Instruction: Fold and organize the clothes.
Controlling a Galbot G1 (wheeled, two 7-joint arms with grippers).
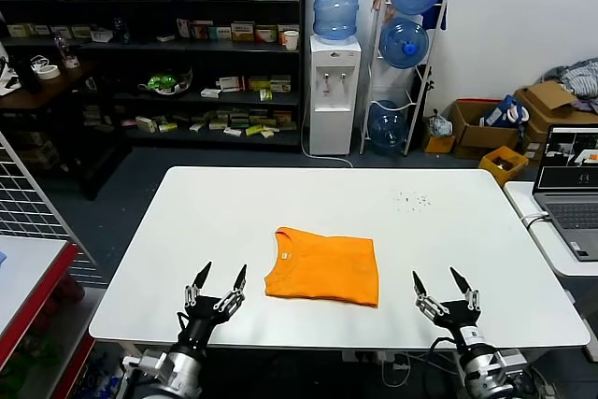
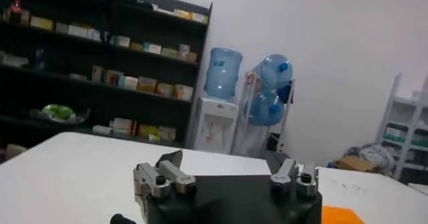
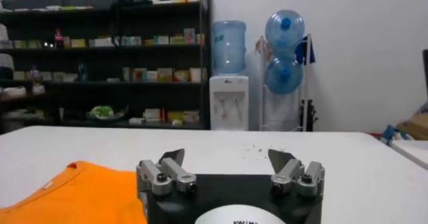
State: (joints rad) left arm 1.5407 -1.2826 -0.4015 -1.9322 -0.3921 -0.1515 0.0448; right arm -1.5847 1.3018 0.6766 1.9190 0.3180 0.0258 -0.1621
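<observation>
The clothes are one orange T-shirt (image 1: 323, 266), folded into a neat rectangle on the white table (image 1: 215, 221), collar toward the left. My left gripper (image 1: 221, 277) hovers open at the front edge, left of the shirt and apart from it. My right gripper (image 1: 437, 280) stands open at the front edge, to the shirt's right, holding nothing. The right wrist view shows the shirt (image 3: 73, 192) beside the open right gripper (image 3: 226, 155). A small orange corner of the shirt (image 2: 342, 214) shows in the left wrist view past the open left gripper (image 2: 227, 157).
A second table with a laptop (image 1: 572, 184) stands on the right. A water dispenser (image 1: 334, 91), a bottle rack (image 1: 404, 53) and dark shelves (image 1: 168, 44) line the back wall. Cardboard boxes (image 1: 486, 128) sit on the floor. Small specks (image 1: 411, 199) dot the table.
</observation>
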